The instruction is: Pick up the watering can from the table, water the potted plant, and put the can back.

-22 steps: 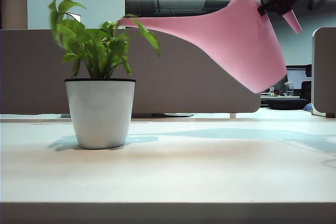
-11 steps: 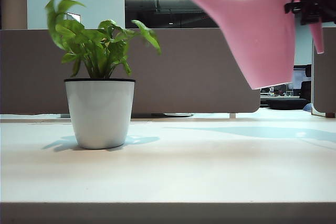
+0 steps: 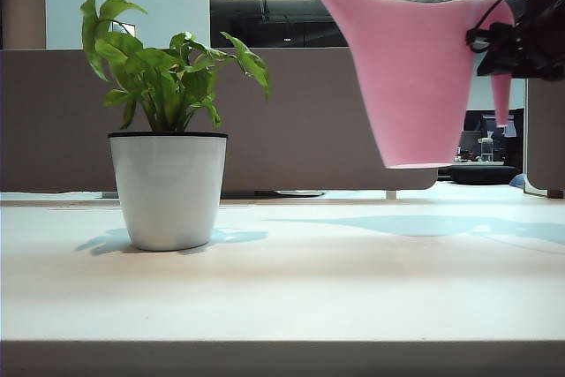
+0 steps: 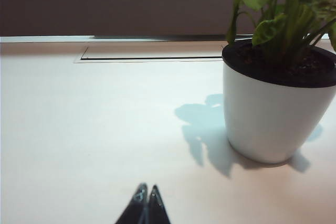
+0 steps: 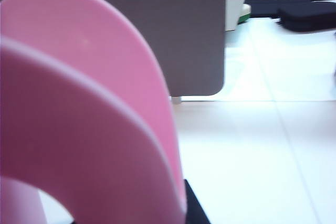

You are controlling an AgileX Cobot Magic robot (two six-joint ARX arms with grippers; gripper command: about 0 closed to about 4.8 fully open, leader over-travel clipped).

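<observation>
Watering can (image 3: 415,77): smooth pink plastic, tapered body upright, held in air well above surface (image 3: 282,289), right of potted plant (image 3: 168,130). Slender spout sweeps up toward plant side, tip cut off by frame.

Right gripper (image 3: 494,41) at can's handle side, fingers pinching curved handle.

Left gripper (image 4: 145,205) low over surface near glossy white pot, fingers pressed together, idle.

Judgement: put-back needs straight descent; right arm nearer.

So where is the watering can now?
In the exterior view the watering can hangs above the table at right, held by the right pincer.
</observation>
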